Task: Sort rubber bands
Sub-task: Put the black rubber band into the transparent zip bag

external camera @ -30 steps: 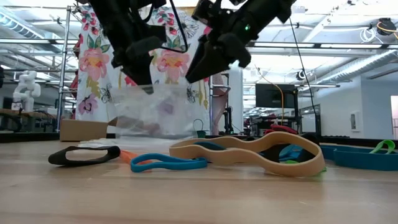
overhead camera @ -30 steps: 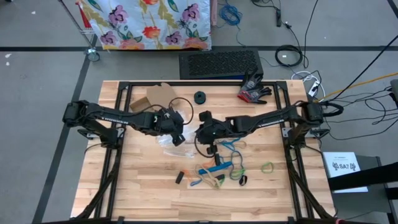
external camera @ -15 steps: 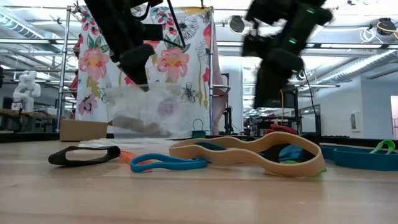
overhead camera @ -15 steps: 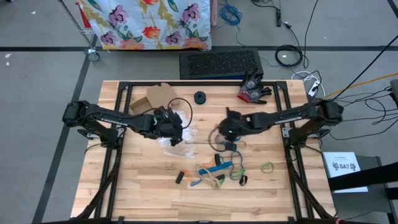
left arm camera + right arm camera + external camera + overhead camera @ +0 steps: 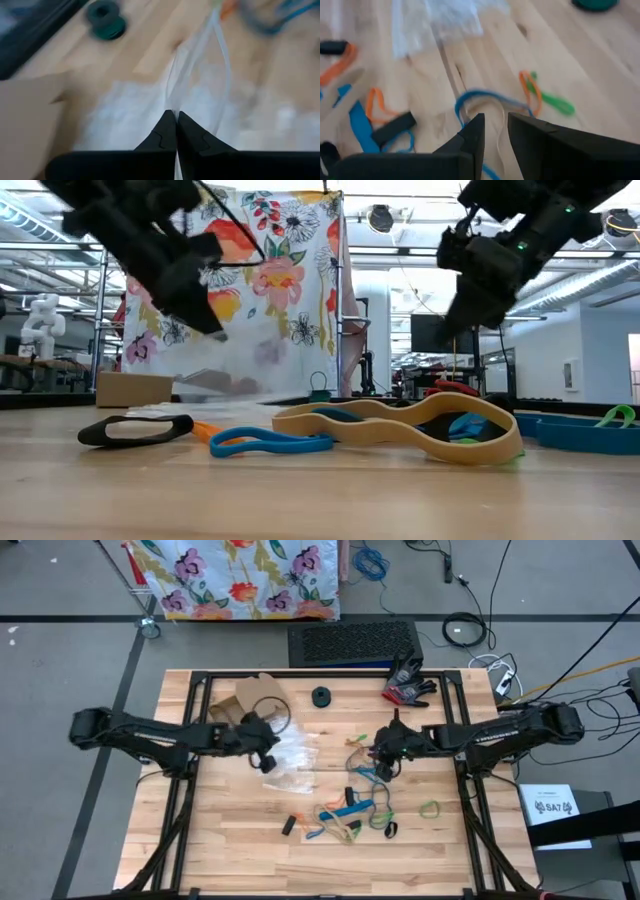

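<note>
Desk [image 5: 230, 840] carries everything. Clear bag [image 5: 285, 755] is pinched at its edge by left gripper [image 5: 175, 131], fingers together on the film. Right gripper [image 5: 496, 131] hangs w/ a narrow gap, nothing held, over bands [image 5: 350, 812] strewn centre-right of desk. Risk: bag could be dragged or slip if pulled; thin bands may be missed, or two caught at once, since they overlap.

Even, bright, diffuse illumination is provided from overhead; only faint shadows are cast on the pale wooden table top [image 5: 230, 840]. In the low view, glare is produced by bright ceiling fixtures at 12 o'clock. Both wrist views are smeared by motion blur; the crumpled clear plastic bag [image 5: 150, 110] is rendered soft.
</note>
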### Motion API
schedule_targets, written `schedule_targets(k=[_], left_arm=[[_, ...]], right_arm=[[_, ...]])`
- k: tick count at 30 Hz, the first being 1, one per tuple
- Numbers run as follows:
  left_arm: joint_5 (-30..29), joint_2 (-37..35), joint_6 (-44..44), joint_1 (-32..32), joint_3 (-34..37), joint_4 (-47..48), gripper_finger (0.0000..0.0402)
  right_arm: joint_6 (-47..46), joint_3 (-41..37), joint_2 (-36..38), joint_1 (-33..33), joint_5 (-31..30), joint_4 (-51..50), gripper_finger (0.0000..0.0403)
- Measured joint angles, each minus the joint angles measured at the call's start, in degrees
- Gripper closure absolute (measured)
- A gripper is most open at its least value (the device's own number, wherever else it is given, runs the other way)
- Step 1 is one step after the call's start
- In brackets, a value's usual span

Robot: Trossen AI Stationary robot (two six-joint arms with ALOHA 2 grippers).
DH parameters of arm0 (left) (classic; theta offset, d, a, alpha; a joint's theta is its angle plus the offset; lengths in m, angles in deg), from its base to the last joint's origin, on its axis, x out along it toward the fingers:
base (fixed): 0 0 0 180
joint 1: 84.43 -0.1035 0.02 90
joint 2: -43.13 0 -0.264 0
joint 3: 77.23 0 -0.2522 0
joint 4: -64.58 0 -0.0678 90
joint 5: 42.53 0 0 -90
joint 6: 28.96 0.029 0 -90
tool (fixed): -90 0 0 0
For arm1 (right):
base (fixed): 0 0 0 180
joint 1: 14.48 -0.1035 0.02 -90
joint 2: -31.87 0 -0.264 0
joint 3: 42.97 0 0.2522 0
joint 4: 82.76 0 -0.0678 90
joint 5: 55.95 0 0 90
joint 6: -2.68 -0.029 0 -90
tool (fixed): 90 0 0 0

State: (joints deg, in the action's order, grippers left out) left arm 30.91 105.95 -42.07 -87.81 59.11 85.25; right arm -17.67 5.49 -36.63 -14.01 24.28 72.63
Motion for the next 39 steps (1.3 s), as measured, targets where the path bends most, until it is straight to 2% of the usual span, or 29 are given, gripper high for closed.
schedule_targets(k=[2,7,10,21,25,39], left_arm=[[0.9,-1.8,-1.1,0.4,1.6,-4.7,0.0402],[0.3,-0.2,-1.1,5.1,0.0,-4.9,0.0402],[-1.2,2.1,-1.0,6.7,-1.5,-5.2,0.0402],[-0.9,7.7,-3.1,7.7,-3.9,-4.9,0.0402],[0.0,8.3,-4.6,8.0,-3.9,-4.9,0.0402],[0.1,8.2,-6.1,9.9,-3.9,-5.4,0.0402]], right_arm=[[1.2,0.0,-1.2,0.8,2.4,3.4,0.0328],[2.0,0.1,-4.5,0.3,6.9,8.1,0.0328],[1.6,0.1,-7.0,-1.0,7.1,10.3,0.0328],[-2.3,0.1,-16.8,-6.9,8.3,16.5,0.0328],[0.5,0.1,-18.4,-8.9,10.4,19.0,0.0328],[7.8,0.4,-18.9,-10.2,9.7,23.1,0.0326]])
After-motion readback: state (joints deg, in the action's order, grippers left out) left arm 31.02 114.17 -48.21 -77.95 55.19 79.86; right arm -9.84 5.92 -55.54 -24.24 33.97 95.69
